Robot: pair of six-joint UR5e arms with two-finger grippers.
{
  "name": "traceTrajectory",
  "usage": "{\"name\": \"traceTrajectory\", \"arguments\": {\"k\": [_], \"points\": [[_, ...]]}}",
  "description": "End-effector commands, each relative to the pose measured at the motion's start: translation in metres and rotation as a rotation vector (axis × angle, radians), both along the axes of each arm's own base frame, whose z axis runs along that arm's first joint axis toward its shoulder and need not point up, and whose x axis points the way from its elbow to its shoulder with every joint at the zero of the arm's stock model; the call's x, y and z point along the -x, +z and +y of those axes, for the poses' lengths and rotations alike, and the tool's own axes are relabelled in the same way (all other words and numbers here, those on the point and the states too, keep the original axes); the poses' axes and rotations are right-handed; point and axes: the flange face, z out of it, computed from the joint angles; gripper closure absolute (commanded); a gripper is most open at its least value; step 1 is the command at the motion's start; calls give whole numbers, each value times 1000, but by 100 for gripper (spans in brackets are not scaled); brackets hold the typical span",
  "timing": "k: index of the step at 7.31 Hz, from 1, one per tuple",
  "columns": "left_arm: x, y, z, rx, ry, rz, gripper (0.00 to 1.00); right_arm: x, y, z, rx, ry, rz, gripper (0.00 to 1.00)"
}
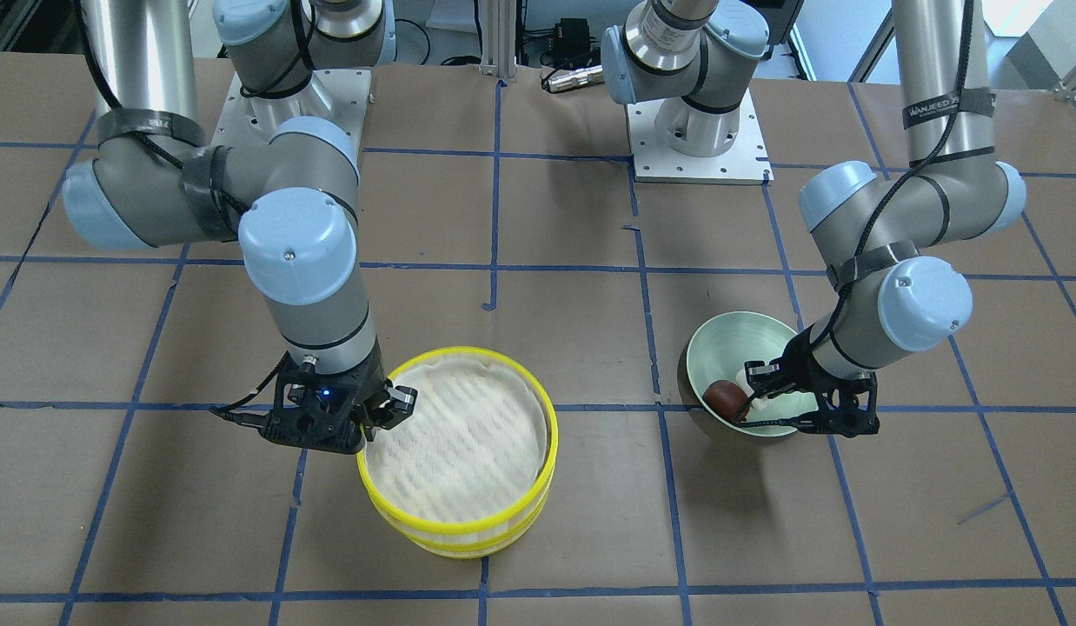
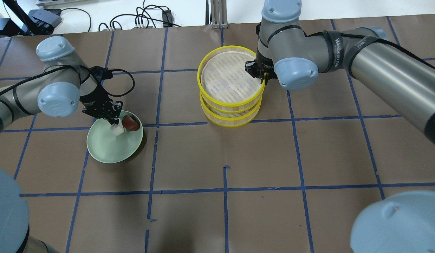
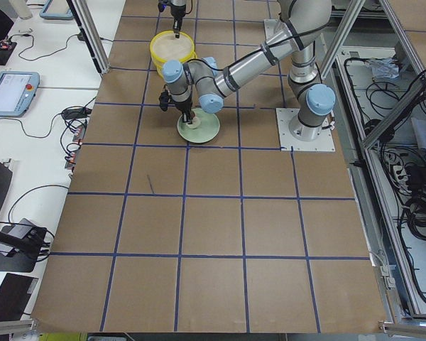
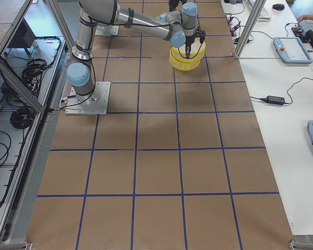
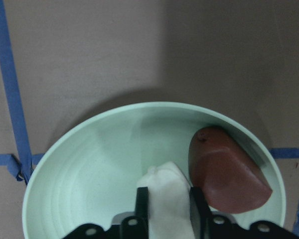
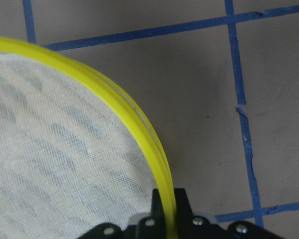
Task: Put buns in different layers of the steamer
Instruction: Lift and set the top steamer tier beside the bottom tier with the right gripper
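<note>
The white bun (image 5: 167,199) and the reddish-brown bun (image 5: 224,172) lie side by side in the pale green plate (image 5: 89,164). My left gripper (image 5: 166,191) is down in the plate, shut on the white bun (image 2: 117,130), with the brown bun (image 2: 130,122) just beside it. Two yellow-rimmed steamer trays stand stacked, the upper tray (image 2: 203,63) a little askew on the lower tray (image 2: 231,123). Both liners that show are bare. My right gripper (image 6: 165,194) is shut on the upper tray's yellow rim (image 6: 139,119), at its edge (image 2: 261,75).
The brown table (image 2: 224,151) is marked with blue tape lines. The plate (image 1: 720,348) and the steamer stack (image 1: 460,352) stand about one grid square apart. Both arm bases stand on plates at the robot's edge (image 1: 694,139).
</note>
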Motion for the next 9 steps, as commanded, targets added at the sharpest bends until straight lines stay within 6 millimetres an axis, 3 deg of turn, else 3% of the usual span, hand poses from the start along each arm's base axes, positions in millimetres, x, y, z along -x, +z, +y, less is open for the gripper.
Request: {"name": "traceTrajectory", "arguments": {"k": [1,2,3,4,5,6,7,9], "points": [[4,38,-3,71,11,-16,98,89,34,-14,10,-90,-10,92],[8,54,-4,90,9,-22,98,153,39,-17,-26,-85,-10,92],[24,73,-6,128,-16,-23,98,214,39,-20,-32,-23,27,92],[35,83,-3,146,-29,-12,93,261,36,-20,-43,-12,54,92],[33,62,2,103,-56,-12,27,296,28,-16,-71,34,80,92],[30,37,11,51,-69,-9,15,304,11,-10,-98,45,73,92],[27,28,14,36,-65,-15,12,308,-6,-7,-119,42,103,92],[19,16,13,1,-67,-76,11,312,-12,-8,-127,38,141,92]]}}
